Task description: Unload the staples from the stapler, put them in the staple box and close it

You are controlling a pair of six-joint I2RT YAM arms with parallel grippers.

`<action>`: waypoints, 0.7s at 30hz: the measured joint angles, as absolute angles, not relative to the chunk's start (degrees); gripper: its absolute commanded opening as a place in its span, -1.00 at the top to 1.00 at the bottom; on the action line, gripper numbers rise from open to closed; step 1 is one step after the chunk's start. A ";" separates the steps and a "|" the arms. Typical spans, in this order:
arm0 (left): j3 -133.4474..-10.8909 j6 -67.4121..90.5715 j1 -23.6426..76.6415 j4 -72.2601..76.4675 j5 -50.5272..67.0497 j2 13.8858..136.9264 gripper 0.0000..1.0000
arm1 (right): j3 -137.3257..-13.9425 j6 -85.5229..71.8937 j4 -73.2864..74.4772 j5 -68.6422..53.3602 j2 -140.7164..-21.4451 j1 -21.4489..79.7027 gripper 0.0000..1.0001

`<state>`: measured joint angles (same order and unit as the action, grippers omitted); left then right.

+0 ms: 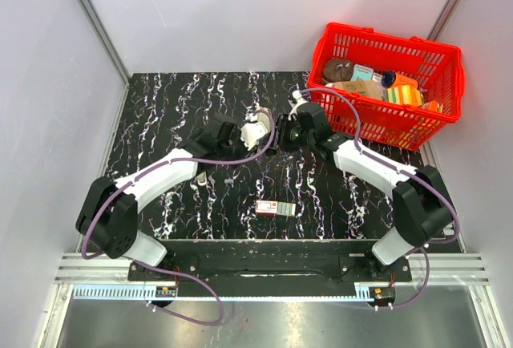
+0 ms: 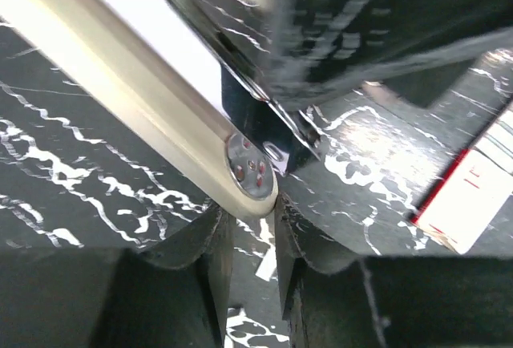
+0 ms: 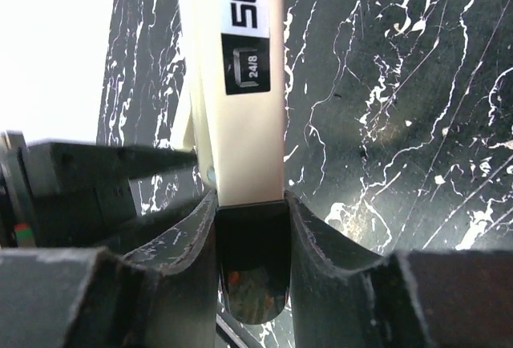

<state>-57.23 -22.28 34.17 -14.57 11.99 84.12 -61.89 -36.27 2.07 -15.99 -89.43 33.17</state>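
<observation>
The stapler (image 1: 258, 128) has a cream body and a glossy black end, and is held above the table by my right gripper. My left gripper (image 1: 245, 134) is opening at its rounded, riveted end, which sits right at the fingertips in the left wrist view (image 2: 250, 173). My right gripper (image 1: 282, 135) is shut on the black end (image 3: 250, 260), with the cream body (image 3: 236, 123) reaching away from it. The label on the body reads "50" and "24/8". No staple strip shows plainly in any view.
A small red-and-white box (image 1: 274, 208) lies on the black marbled table near the front, and also shows in the left wrist view (image 2: 469, 200). A red basket (image 1: 377, 119) of groceries stands at the back right. Small pale bits (image 1: 229, 178) lie near the left arm.
</observation>
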 measured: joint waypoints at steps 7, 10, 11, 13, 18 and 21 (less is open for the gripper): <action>-59.51 -20.84 33.10 -22.17 15.70 86.30 0.06 | -65.17 -35.03 3.46 -9.26 -93.49 32.56 1.00; -61.60 -20.80 31.07 -25.12 15.44 88.18 0.04 | -67.33 -33.23 5.21 -6.59 -95.39 32.36 1.00; -62.50 -20.67 29.78 -26.15 15.49 88.90 0.04 | -68.25 -32.69 5.65 -5.91 -96.25 32.38 1.00; -63.22 -20.53 27.20 -27.35 15.44 89.30 0.04 | -69.87 -31.40 6.50 -4.56 -97.91 32.42 1.00; -64.27 -20.75 20.53 -30.33 14.11 89.01 0.05 | -74.54 -27.35 8.10 0.58 -104.14 33.63 1.00; -65.36 -20.82 17.15 -33.82 13.74 87.88 0.07 | -77.67 -24.56 9.80 4.40 -108.40 35.57 1.00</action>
